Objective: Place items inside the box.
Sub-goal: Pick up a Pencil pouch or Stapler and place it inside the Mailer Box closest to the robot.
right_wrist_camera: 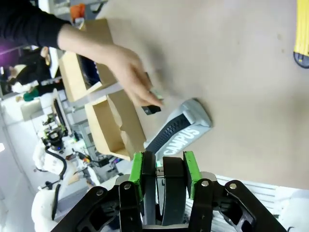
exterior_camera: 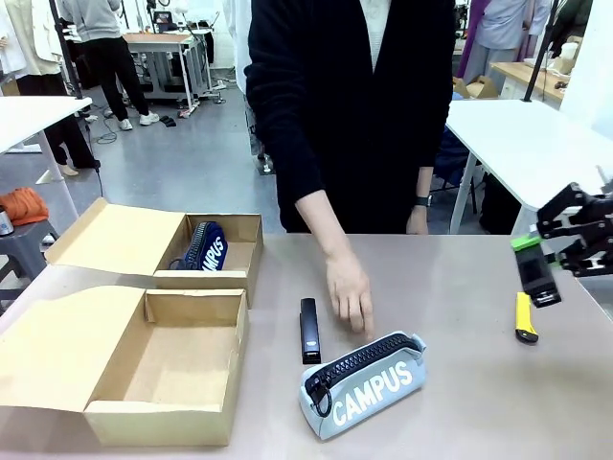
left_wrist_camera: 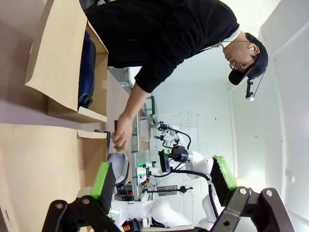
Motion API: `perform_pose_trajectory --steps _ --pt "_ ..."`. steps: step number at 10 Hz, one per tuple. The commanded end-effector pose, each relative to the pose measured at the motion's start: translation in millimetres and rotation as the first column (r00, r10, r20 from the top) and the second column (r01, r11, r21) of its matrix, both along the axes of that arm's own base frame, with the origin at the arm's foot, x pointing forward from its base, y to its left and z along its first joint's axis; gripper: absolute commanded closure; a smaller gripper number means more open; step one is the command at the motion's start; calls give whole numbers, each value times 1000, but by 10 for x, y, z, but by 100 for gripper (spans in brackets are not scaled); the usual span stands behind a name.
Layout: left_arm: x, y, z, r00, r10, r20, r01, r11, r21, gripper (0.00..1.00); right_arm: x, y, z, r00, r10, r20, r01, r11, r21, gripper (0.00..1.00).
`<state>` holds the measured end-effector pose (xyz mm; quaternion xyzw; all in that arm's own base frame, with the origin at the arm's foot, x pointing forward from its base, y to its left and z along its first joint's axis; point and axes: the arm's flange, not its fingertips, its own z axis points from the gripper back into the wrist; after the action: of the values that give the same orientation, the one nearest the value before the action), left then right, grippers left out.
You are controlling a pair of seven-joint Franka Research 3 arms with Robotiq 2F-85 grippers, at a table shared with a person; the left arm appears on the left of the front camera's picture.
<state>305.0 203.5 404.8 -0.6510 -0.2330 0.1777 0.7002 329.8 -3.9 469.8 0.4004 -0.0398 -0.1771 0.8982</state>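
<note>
Grey fabric zip pouch lettered "CAMPUS" [exterior_camera: 369, 381] lies on the table, front centre, well apart from the larger plain brown cardboard box [exterior_camera: 158, 424], which stands open and bare at front left with its flap laid out.
- Pouch likely soft, light and squashy. Best taken across the narrow body at mid-length, pads either side of the black zip ridge. An end grip would probably let it sag.
- Black stapler [exterior_camera: 308, 331], just left of the pouch, looks stiff and denser. Its long flat sides should suit the pads.
- Yellow cutter [exterior_camera: 525, 319] lies flat at the right. It looks hard, smooth and low, so likely the slipperiest pick.
- Navy pouch [exterior_camera: 206, 244] sits in the smaller brown box [exterior_camera: 206, 280] behind.

Person's hand [exterior_camera: 350, 287] points fingers down between stapler and pouch.

Right gripper [right_wrist_camera: 164, 159] hangs at the right, pads clamped on a slim black bar [right_wrist_camera: 173, 186]. Left gripper [left_wrist_camera: 161, 166] has its jaws wide apart, holding nothing.
</note>
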Motion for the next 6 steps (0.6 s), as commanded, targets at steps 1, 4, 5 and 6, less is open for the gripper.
perform_pose_trajectory --steps 1,4,5,6 --pt "-21 -6 11 1000 -5 23 5 1000 0 0 -87 -608 -43 999 -33 -30 36 994 99 60" --pt "-21 -6 11 1000 -5 23 5 1000 0 0 -285 -668 -174 999 -48 -3 48 997 68 60" --pt "-21 -6 11 1000 -5 23 5 1000 0 0 -207 -409 -169 998 -55 -15 56 998 41 60" --pt "-21 -6 11 1000 -5 23 5 1000 0 0 -73 -6 -89 996 -83 -31 86 993 83 60"
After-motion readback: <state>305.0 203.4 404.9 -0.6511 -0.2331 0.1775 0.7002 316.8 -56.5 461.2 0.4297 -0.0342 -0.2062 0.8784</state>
